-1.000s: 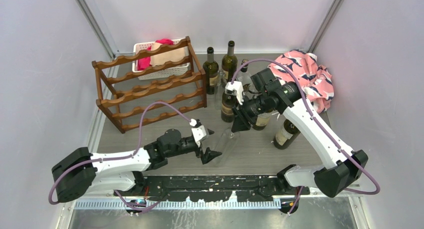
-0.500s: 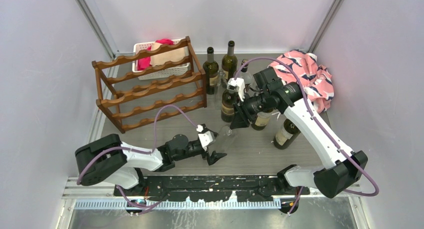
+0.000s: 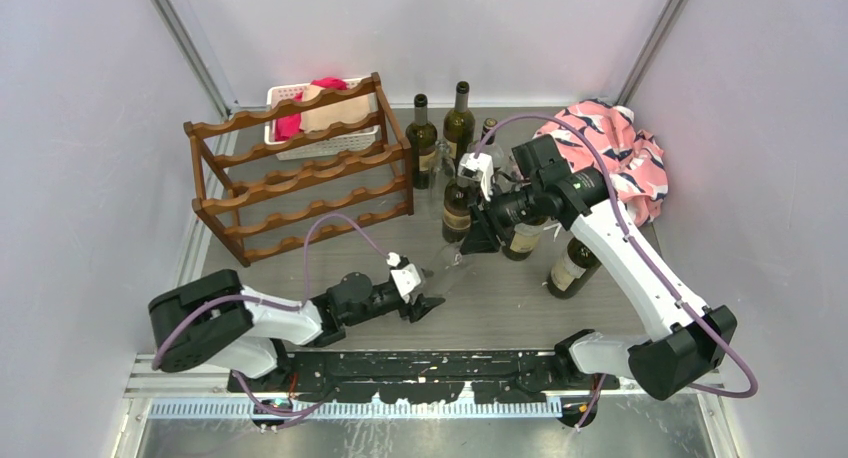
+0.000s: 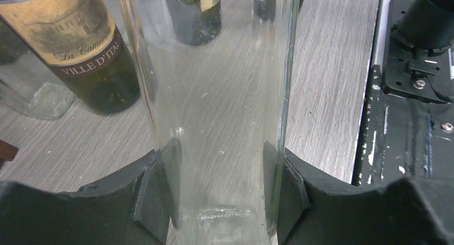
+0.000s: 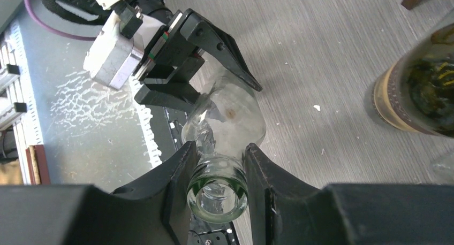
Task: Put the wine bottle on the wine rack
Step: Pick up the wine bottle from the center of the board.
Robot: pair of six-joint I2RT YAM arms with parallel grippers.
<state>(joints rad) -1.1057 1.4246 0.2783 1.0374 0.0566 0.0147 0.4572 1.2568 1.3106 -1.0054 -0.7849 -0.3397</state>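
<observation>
- The clear bottle is held tilted near the table's middle, a little toward 6 o'clock, with its neck uppermost.
- Its neck is pinched by the right gripper, and its lower body is clamped by the left gripper.
- The step in hand is judged to be a two-armed grasp, with carrying not yet begun.
- Next, the bottle is to be laid level and carried toward 10 o'clock to the wine rack, with the dark bottles at 12 o'clock avoided.
</observation>
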